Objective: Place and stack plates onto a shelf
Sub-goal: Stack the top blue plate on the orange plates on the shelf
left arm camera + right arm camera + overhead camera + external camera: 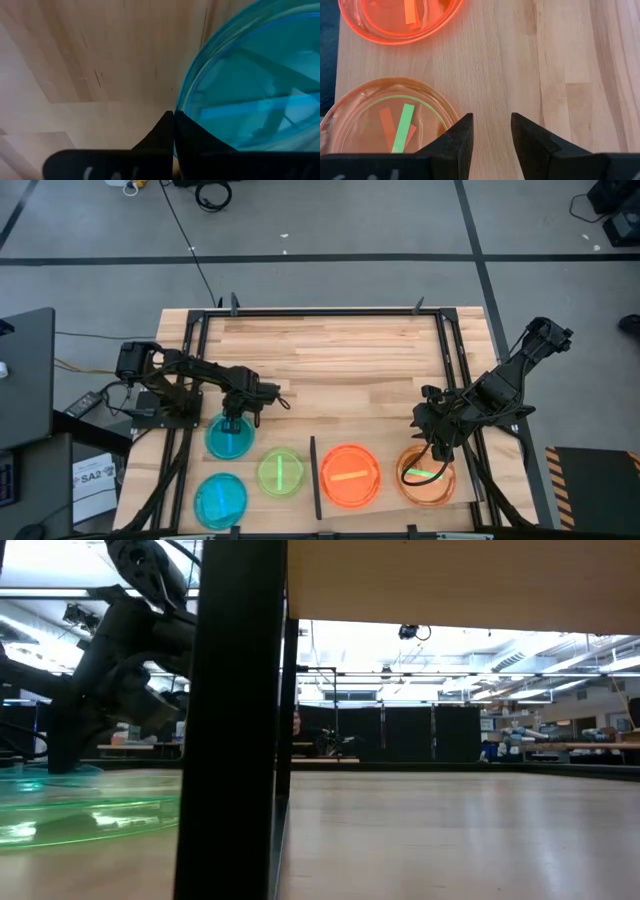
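Plates sit in a row along the near edge of the table (330, 350), five spots visible from above. Left gripper (232, 420) is down at the far rim of a blue plate (230, 439); its jaws are pinched together on that rim, the wrist view showing the two dark fingers (159, 145) meeting at the plate's edge. A second blue plate (220, 499) lies just nearer the table's front edge, and a green plate (281, 473) sits beside it. A thin black strip (315, 477) stands between the green plate and an orange plate (349, 475). Right gripper (437, 442) hovers at the far rim of an orange-tinted plate with a green one on top of it (427, 477), at the row's right end; its jaws stand apart with bare wood between them, holding nothing. In the low view a black upright post (235, 720) blocks the centre, green and blue plate edges showing to its left.
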